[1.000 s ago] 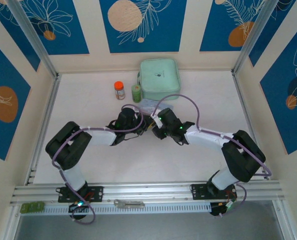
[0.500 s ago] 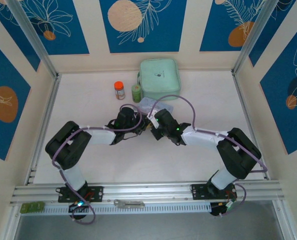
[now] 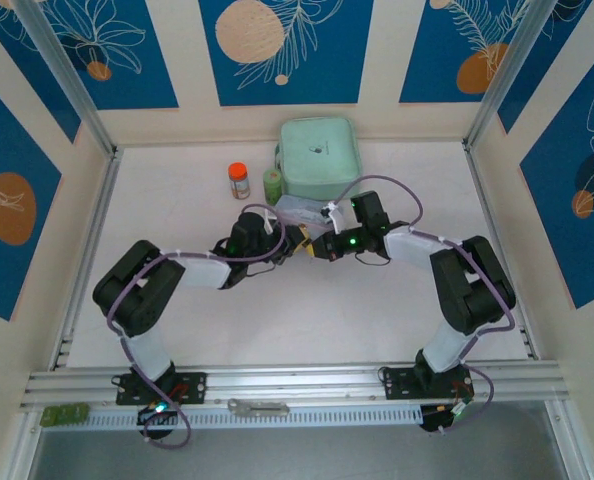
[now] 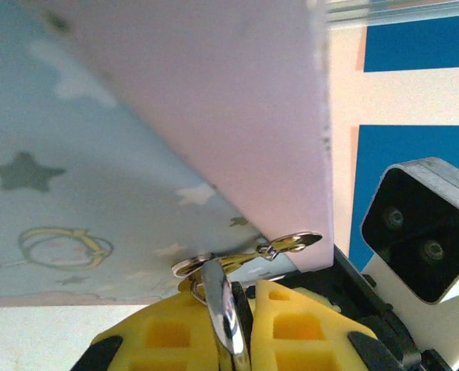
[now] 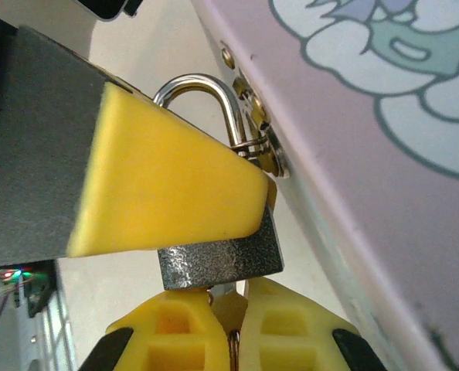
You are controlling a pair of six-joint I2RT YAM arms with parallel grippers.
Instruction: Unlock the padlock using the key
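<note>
**Right wrist view: padlock clamped at the hasp of the tin**

The padlock (image 5: 218,263) is seen hanging by its bright shackle (image 5: 206,85) from the brassy hasp (image 5: 264,151) on the edge of the pale tin (image 5: 384,116). The upper part of the lock body is covered by one yellow finger (image 5: 168,193) of the left gripper, which is pressed flat against it. The right gripper (image 5: 229,297) is placed directly under the lock body. Its two yellow pads are drawn together on a thin sliver of metal, taken to be the key (image 5: 229,334), which points up at the underside of the lock.

In the left wrist view, the left gripper (image 4: 237,297) is closed on the padlock (image 4: 223,313), which is seen edge-on as a narrow bright strip between the pads. The lock is located just below the corner of the tin (image 4: 98,154), whose star-printed face and lilac side are both presented.

In the top external view, the left gripper (image 3: 285,240) and the right gripper (image 3: 315,247) are brought tip to tip at the near edge of the tin (image 3: 299,210), near mid-table. A green case (image 3: 317,155), an orange-capped bottle (image 3: 239,180) and a green bottle (image 3: 273,185) are set behind them, towards the back wall.
</note>
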